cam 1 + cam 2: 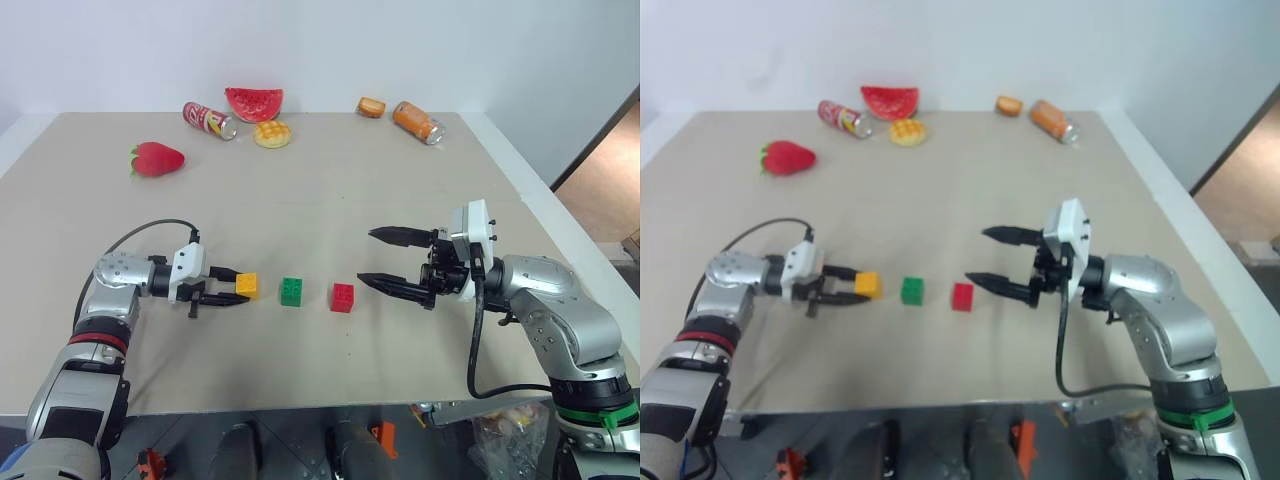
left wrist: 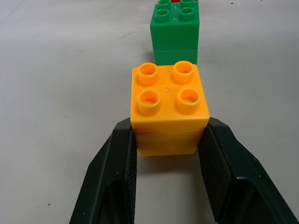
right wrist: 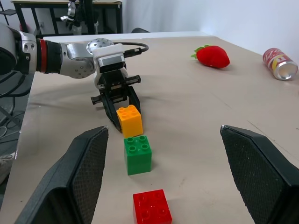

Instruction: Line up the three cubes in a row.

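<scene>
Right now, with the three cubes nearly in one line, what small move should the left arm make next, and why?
Probably open the left gripper and back away. It is shut on the yellow-orange cube, which already sits on the table in a row with the green cube and red cube, evenly spaced.

We can read no words, brands or numbers anywhere: the red can (image 1: 209, 120) on the bench (image 1: 330, 190) carries white markings, and the orange can (image 1: 417, 122) a label, but both are too small to make out.
</scene>
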Robot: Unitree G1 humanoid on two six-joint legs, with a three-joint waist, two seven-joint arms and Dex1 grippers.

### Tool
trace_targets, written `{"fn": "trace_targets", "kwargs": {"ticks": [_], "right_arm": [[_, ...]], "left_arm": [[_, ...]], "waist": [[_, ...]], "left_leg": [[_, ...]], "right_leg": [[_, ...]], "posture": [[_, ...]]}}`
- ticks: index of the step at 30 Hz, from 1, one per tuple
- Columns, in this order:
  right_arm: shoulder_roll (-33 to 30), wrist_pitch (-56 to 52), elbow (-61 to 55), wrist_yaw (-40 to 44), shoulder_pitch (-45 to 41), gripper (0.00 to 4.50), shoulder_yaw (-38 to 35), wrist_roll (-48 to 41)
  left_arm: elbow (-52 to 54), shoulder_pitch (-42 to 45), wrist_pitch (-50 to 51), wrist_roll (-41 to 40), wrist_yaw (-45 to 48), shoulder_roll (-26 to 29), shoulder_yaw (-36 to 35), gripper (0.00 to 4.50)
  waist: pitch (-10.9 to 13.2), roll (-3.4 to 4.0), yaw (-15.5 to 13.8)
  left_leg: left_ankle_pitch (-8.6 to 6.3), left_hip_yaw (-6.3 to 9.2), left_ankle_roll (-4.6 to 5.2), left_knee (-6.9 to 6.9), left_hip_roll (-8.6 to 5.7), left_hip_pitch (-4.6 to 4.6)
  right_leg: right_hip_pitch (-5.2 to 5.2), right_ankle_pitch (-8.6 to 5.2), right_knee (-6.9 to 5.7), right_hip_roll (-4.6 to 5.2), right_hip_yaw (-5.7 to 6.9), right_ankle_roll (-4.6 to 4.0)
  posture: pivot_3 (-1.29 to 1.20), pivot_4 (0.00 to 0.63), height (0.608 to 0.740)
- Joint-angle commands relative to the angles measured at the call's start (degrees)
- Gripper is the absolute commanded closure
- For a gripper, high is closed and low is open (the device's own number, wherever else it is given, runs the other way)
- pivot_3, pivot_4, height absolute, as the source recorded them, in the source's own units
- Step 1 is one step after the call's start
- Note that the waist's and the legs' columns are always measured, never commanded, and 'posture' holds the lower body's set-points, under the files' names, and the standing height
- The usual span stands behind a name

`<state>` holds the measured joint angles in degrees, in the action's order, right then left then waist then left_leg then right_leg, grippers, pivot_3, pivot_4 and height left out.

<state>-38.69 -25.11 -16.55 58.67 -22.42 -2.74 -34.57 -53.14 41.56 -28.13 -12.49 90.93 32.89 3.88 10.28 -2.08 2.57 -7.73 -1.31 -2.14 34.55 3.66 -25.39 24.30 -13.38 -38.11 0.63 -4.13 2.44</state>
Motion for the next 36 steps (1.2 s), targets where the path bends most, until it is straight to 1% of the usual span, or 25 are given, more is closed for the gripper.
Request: {"fn": "trace_targets", "kwargs": {"ticks": [1,12,17,27,36], "right_arm": [[-0.62,0.24,-1.96,-0.10,-0.19,0.52,-1.87,-0.94],[-0.49,0.28,-1.93,-0.22,0.24,0.52,-1.55,-0.87],[-0.45,0.25,-1.97,-0.29,0.51,0.52,-1.61,-0.93],[-0.66,-0.12,-2.65,-0.71,1.03,0.52,-1.87,-1.20],[-1.16,-0.72,-3.59,-0.95,1.78,0.52,-2.32,-1.65]], "left_arm": [[-1.22,1.20,-0.67,-0.32,1.57,1.44,0.63,3.21],[3.15,2.77,4.36,-5.59,1.57,3.92,4.84,3.21],[3.08,2.46,4.19,-6.85,1.57,5.75,7.09,3.21],[0.98,2.61,2.67,-7.02,1.57,5.85,8.96,3.21],[2.29,2.57,1.40,-9.64,1.57,6.71,13.63,3.21]], "waist": [[0.00,0.00,0.00],[0.00,0.00,0.01],[0.00,0.00,0.06],[0.00,0.00,0.01],[0.00,0.00,0.02]], "left_leg": [[0.00,0.00,0.00,0.00,0.00,0.00],[0.00,0.00,0.00,0.01,0.02,-0.01],[0.00,0.01,0.00,0.00,0.02,0.00],[0.00,0.01,0.00,0.01,0.02,-0.01],[0.00,0.01,0.00,0.00,0.03,-0.01]], "right_leg": [[0.00,-0.01,0.00,0.00,0.00,0.00],[0.01,0.00,-0.01,-0.02,0.00,0.00],[0.02,0.00,-0.01,-0.03,-0.01,-0.01],[0.02,-0.01,-0.01,-0.03,-0.01,-0.02],[0.02,-0.01,-0.01,-0.04,-0.01,-0.02]], "posture": [[0.00,0.150,0.740],[0.00,0.150,0.740],[0.00,0.150,0.740],[0.00,0.150,0.740],[0.00,0.150,0.740]]}}
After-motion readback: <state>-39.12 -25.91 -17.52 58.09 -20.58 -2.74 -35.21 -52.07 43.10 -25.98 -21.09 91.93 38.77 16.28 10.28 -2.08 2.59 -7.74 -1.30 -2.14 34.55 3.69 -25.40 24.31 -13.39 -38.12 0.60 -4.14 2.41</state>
